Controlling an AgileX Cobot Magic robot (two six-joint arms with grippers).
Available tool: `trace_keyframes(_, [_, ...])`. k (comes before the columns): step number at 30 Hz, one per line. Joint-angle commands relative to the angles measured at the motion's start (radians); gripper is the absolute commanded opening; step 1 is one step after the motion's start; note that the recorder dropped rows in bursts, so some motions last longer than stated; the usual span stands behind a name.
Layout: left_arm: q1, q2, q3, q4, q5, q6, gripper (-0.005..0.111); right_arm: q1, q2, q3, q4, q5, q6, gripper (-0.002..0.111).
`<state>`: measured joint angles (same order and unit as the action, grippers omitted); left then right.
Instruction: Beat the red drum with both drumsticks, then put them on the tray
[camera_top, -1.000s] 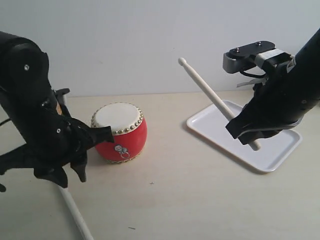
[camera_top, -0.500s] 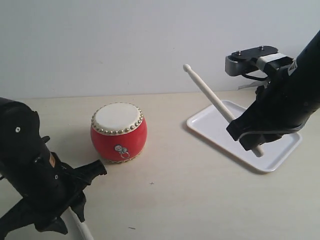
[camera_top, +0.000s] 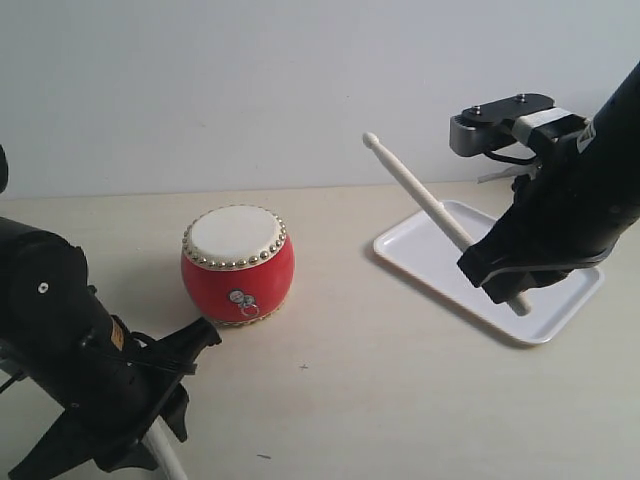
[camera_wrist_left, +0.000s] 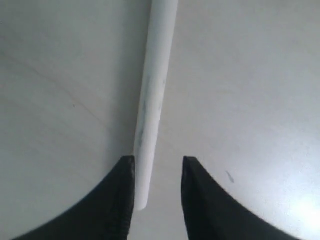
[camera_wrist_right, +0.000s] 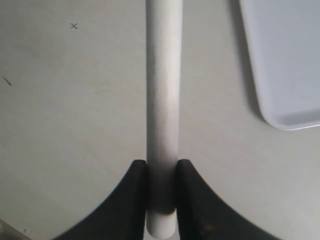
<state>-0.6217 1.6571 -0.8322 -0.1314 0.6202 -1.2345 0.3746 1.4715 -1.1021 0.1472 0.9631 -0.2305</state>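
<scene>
Right wrist view puts the right gripper first. Its two black fingers press in on either side of the right drumstick with no gap showing, a firm hold near the butt end, which pokes out just behind the fingers. Gripping that far back leaves most of the shaft free ahead of the jaws, which I judge suits a swinging stroke. In the exterior view the stick slants up and away from this gripper. Its tip is raised toward the side where the red drum stands, well apart from it, so the stick looks cocked or waiting rather than striking. The tray lies close by this gripper, so the later put-down should need only a short move.

The left gripper is a different case. Its fingers stand partly apart with the butt end of the left drumstick between them. The stick touches one finger and a clear gap shows on the other side, so nothing is clamped. The stick appears to lie on the table, running out ahead of the jaws. This gripper sits low over it, apparently placed to close on it. The drum stands near this gripper, upright with its skin up and nothing touching it, but outside what that wrist camera takes in. With only one stick in hand a two-stick beat cannot be done, so closing on this one looks like the step in hand.
</scene>
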Motion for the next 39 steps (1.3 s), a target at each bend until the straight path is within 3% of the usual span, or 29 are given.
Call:
trace_keyframes(1, [-0.006,0.007,0.006,0.0,0.01,0.002,0.034,-0.003,-0.005,0.001,-0.004,-0.016,-0.012,0.0])
trace_keyframes(2, [-0.006,0.007,0.006,0.005,0.01,0.002,0.036,-0.003,-0.005,0.001,-0.004,-0.016,-0.012,0.0])
trace_keyframes(5, [-0.006,0.007,0.006,0.019,-0.002,0.002,0.062,-0.003,-0.005,0.001,-0.004,-0.015,-0.023,0.0])
trace_keyframes(7, [-0.006,0.007,0.006,0.024,-0.012,-0.001,0.073,-0.003,-0.005,0.001,-0.004,-0.015,-0.024,0.0])
trace_keyframes(39, [-0.006,0.065,0.006,0.02,-0.055,0.003,0.073,-0.003,-0.005,0.001,0.004,-0.02,-0.034,0.0])
